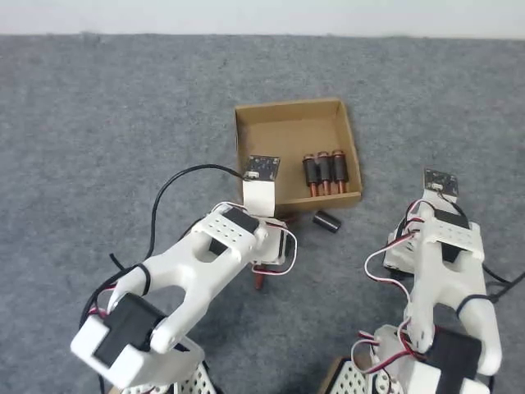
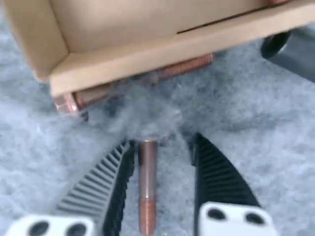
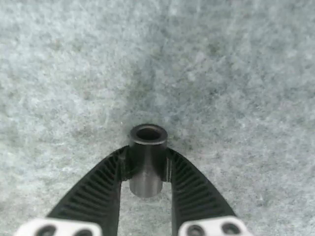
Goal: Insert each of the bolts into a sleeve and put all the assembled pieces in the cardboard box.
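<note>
One cardboard box (image 1: 287, 135) sits ahead of your arms, with three assembled pieces (image 1: 324, 173) lying inside along its right wall. Your left gripper (image 2: 164, 141) is at the box's near wall, jaws well apart, with a bolt (image 2: 147, 191) lying between them. Your right gripper (image 3: 146, 153) is clamped on a sleeve (image 3: 146, 169) lying flat. A loose sleeve (image 1: 327, 220) and a second bolt (image 2: 172, 71) lie just outside that near wall.
</note>
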Available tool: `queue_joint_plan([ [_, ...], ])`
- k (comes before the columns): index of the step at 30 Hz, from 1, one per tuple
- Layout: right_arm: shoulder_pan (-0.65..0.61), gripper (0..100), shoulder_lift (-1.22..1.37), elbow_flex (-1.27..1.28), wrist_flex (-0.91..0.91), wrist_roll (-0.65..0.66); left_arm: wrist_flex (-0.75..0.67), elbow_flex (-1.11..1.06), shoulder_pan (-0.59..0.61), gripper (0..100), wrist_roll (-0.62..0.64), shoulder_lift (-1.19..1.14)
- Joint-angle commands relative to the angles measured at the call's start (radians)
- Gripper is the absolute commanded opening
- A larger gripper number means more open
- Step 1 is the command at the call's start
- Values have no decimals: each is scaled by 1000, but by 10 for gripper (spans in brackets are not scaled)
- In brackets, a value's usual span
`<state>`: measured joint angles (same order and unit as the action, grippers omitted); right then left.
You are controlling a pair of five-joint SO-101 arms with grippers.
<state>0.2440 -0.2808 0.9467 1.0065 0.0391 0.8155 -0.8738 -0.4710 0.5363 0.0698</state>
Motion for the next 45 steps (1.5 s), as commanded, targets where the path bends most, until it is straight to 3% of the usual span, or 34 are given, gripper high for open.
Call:
queue_joint_plan([
  [1,4,6,-59,-5,-2,14,-41,-2,-8,71,-14,15],
  [4,4,6,-59,-5,-2,14,-43,13,-12,6,-14,-9],
  [9,4,6,-59,-5,-2,14,-21,10,-11,11,-15,14],
  [15,5,6,-59,-5,-2,14,87,-15,64,12,-170,236],
  [21,5,6,-59,-5,-2,15,-6,-142,235,14,-195,436],
  [29,5,6,-59,-5,-2,14,-164,-318,293,15,-196,523],
  [36,-2,6,-64,-6,-8,9,-270,-397,505,13,-198,578],
  [45,-200,6,-70,-52,-44,17,-276,-404,546,13,-198,585],
])
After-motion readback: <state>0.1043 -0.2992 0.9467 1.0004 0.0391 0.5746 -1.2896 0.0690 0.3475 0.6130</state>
